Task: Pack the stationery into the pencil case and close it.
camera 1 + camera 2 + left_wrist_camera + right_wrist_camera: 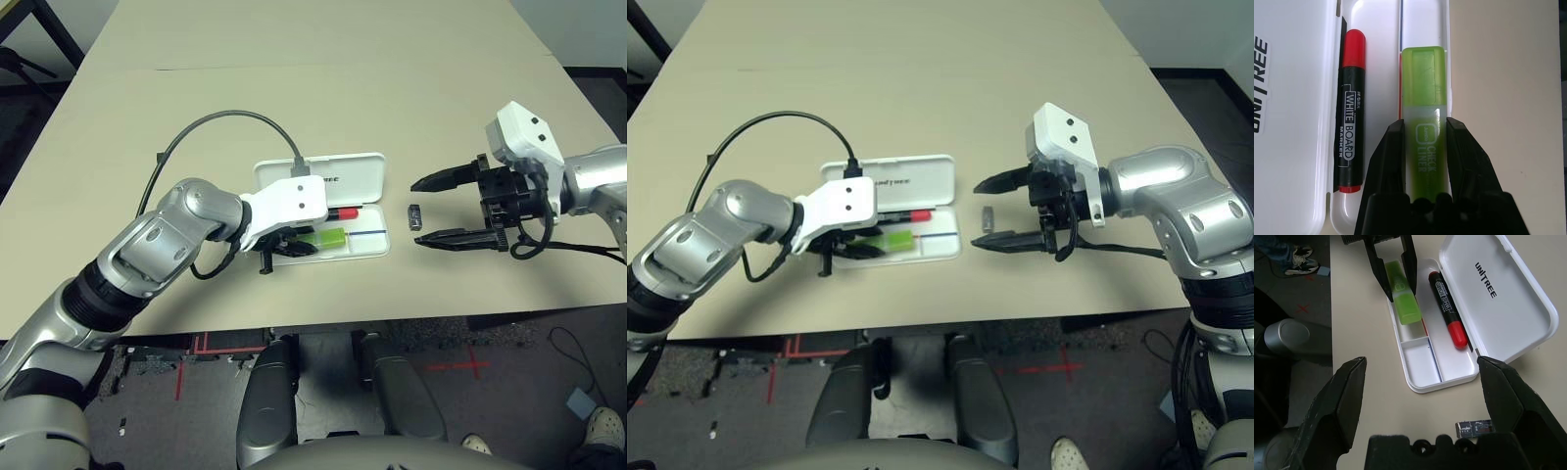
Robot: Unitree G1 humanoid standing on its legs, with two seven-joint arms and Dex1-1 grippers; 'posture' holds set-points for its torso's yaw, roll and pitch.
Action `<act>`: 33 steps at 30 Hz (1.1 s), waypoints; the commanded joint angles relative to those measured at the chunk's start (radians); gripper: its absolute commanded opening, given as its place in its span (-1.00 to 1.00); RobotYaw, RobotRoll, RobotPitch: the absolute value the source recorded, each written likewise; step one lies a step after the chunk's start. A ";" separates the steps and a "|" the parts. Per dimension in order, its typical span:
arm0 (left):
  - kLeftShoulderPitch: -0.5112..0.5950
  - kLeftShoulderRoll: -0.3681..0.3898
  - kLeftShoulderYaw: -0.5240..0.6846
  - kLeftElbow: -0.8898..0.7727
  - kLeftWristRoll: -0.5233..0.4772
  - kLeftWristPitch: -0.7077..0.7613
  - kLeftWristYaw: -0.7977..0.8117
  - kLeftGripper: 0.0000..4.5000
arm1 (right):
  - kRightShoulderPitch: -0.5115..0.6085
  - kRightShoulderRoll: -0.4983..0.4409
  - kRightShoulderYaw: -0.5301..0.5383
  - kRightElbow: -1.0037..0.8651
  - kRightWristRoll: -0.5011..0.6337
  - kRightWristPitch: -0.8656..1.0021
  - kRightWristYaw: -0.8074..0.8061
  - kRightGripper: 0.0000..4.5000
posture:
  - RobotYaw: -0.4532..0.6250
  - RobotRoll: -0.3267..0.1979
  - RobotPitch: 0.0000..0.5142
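The white pencil case (338, 173) lies open mid-table, its lid folded back and showing black lettering. In its tray (1420, 364) the red-and-black marker (1350, 112) lies against the hinge side. The light-green highlighter (1423, 88) lies beside it along the front wall. My left gripper (1424, 125) reaches into the tray and is opening around the highlighter's label end. The tiny dark grey piece (414, 215) rests on the table just right of the case. My right gripper (416, 211) hovers there wide open, one finger on either side of the piece and holding nothing.
A black cable (220, 122) arcs from my left wrist over the table behind the case. The table's front edge (392, 318) runs close below both grippers. A person's shoe (602, 426) stands on the floor at the lower right.
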 commanded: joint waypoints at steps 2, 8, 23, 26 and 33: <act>0.004 -0.001 0.000 -0.024 0.005 0.017 -0.010 0.10 | 0.003 -0.006 0.007 -0.010 -0.011 -0.003 0.001 1.00 | -0.19 0.25 -0.06; 0.028 0.054 0.060 -0.070 -0.026 0.037 -0.031 0.99 | 0.001 -0.001 0.009 -0.004 -0.018 -0.007 0.001 1.00 | -0.18 0.25 -0.08; 0.144 0.278 0.359 -0.147 -0.138 0.028 -0.089 0.99 | -0.035 -0.063 0.010 -0.071 -0.036 0.308 -0.163 1.00 | -0.16 0.25 -0.08; 0.166 0.305 0.405 -0.158 -0.166 0.002 -0.114 0.99 | -0.071 -0.066 0.000 -0.142 -0.001 0.548 -0.266 1.00 | -0.16 0.25 -0.06; 0.158 0.273 0.395 -0.165 -0.196 -0.045 -0.115 0.99 | -0.145 0.068 -0.051 -0.205 -0.034 0.903 -0.548 1.00 | -0.21 0.25 -0.04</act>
